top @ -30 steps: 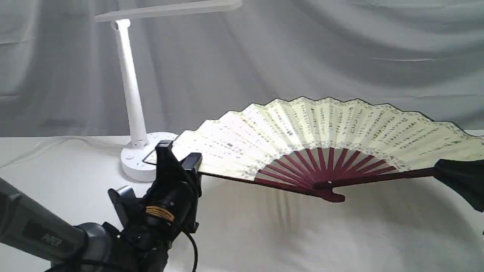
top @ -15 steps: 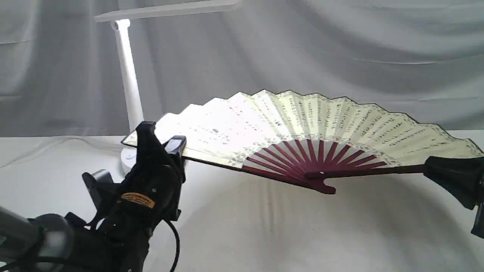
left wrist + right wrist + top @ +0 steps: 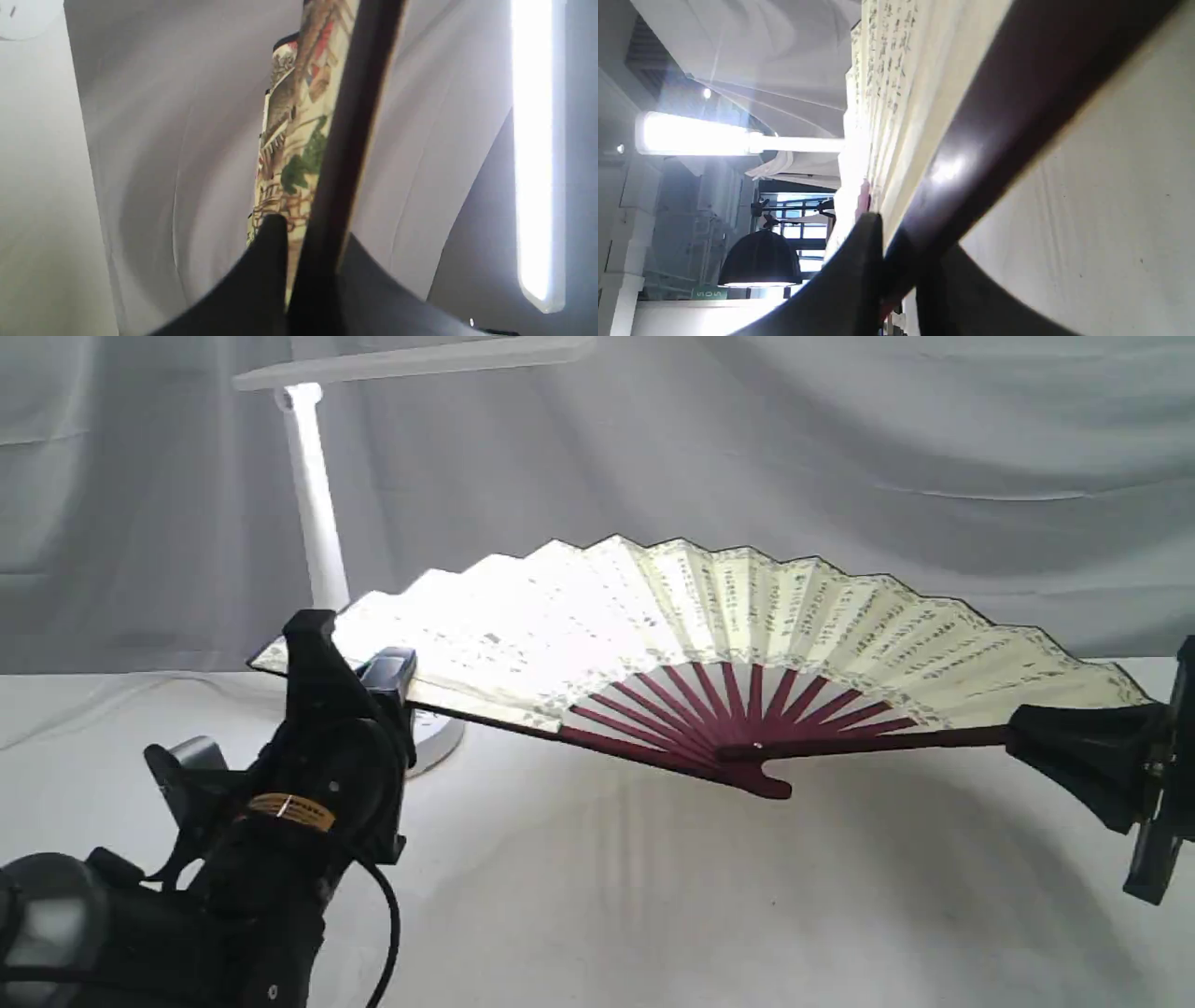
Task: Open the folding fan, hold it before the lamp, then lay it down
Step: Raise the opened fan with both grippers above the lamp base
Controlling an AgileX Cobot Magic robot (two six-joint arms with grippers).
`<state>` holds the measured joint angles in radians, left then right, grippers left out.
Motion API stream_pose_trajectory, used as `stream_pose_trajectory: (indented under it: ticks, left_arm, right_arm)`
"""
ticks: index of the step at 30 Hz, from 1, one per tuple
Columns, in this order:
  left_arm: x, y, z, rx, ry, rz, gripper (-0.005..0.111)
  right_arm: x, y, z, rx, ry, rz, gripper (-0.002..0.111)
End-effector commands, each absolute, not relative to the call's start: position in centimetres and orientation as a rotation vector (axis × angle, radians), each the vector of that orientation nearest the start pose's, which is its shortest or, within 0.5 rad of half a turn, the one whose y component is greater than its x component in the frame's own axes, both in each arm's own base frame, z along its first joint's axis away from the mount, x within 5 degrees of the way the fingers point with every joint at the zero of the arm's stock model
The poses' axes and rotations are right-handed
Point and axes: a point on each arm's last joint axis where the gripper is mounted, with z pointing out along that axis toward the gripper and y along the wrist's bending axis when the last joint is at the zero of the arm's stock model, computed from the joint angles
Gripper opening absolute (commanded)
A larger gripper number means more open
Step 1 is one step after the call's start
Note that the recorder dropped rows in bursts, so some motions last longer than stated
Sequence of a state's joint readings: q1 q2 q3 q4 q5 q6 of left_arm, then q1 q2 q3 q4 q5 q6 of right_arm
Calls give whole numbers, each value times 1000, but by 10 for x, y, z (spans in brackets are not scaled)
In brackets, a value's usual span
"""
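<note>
Left arm is coming up out of the lower left corner, wrist cocked, with the black left gripper (image 3: pixel 347 651) pointing up and leaning back. Its fingers are clamping the outer end of one dark maroon guard.

Just behind it the white plastic desk lamp (image 3: pixel 313 495) is standing with its slim stem upright and its flat bar head lit overhead. Its round base is half hidden.

The large pleated cream paper folding fan (image 3: pixel 709 607), with black calligraphy, is hanging fully spread above the white cloth-covered table (image 3: pixel 653 915). Its left end is glowing in front of the lamp, and its pivot is pointing down.

Right arm is reaching in level from the right edge. The black right gripper (image 3: pixel 1022 735) is pointing left, its fingers pinching the other guard.
</note>
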<state>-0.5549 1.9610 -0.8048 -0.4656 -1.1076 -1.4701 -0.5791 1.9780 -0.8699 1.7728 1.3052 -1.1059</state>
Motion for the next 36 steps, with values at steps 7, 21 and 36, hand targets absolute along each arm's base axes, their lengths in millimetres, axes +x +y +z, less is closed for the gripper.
stream_pose_trajectory:
  ticks: [7,21,36]
  left_arm:
    - [338,-134,184,-1307,970,-1436,0]
    - [334,-91,206,-1296,968,-1404,0]
    - [329,-53,247,-1274,1018,-1383,0]
  right_arm:
    - [341,-90,183,644,1887,1472,0]
    - [370,-52,213,554,1928,1478,0]
    - [389,-29,234,514,1932,1492,0]
